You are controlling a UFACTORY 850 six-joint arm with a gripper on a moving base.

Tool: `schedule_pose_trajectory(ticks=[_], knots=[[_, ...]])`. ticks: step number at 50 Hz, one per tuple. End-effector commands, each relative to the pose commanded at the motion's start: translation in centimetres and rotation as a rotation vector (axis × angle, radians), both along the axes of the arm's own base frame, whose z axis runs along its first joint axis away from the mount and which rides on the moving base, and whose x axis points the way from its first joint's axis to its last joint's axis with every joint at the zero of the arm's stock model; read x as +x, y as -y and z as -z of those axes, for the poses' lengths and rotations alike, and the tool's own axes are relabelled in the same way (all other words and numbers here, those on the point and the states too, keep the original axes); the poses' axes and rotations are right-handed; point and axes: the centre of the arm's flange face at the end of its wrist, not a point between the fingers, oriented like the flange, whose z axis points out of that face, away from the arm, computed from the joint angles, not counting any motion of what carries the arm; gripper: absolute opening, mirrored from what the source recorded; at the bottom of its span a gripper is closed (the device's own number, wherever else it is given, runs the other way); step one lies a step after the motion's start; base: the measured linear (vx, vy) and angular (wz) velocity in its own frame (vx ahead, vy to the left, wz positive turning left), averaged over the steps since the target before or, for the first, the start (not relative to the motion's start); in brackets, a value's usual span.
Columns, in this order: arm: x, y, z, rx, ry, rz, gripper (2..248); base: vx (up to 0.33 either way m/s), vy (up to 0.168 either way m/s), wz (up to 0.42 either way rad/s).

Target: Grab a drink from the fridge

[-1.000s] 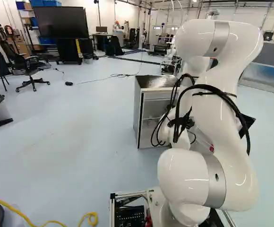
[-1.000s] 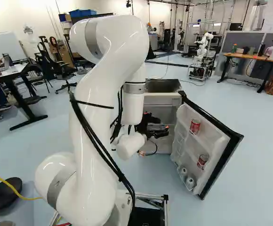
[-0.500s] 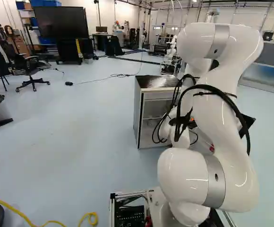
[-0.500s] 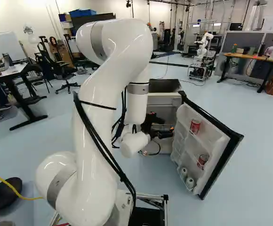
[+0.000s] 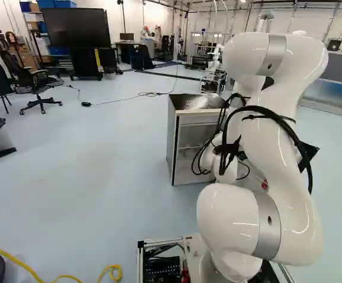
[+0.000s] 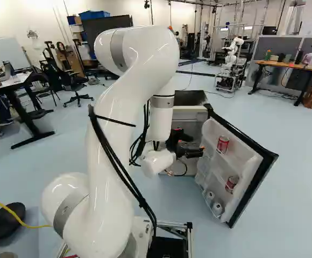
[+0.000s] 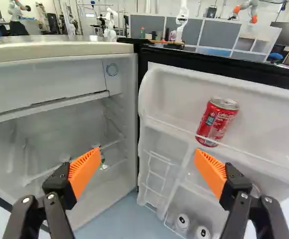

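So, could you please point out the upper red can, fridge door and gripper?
Upper red can (image 7: 216,121): wrist view, its side.
Fridge door (image 6: 250,191): right base view, black edge.
Gripper (image 7: 147,150): wrist view, between fingertips.

White arm (image 5: 277,138) hides part of fridge (image 5: 171,141). Black chair (image 5: 34,81) at left. Big dark screen (image 5: 76,28) far back. Yellow cord (image 5: 9,253) on floor (image 5: 100,165).

My gripper (image 6: 201,150) is black with orange pads (image 7: 84,170); my arm (image 6: 107,177) is white, banded silver-grey. I see the fridge door (image 7: 172,94) white inside and black-edged, its upper drink can (image 7: 217,122) red with white markings.
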Motion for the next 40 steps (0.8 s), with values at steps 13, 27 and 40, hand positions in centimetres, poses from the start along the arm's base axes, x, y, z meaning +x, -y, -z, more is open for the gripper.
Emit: schedule_pose_trajectory(ticks=[13, 27, 40], knots=[[0.5, 1.5, 0.3, -0.018, 0.008, 0.073, 247, 0.0, 0.0, 0.0], [0.9, 3.0, 0.5, -0.039, 0.015, 0.162, 247, 0.0, 0.0, 0.0], [1.1, 4.1, 0.7, -0.056, 0.02, 0.237, 247, 0.0, 0.0, 0.0]])
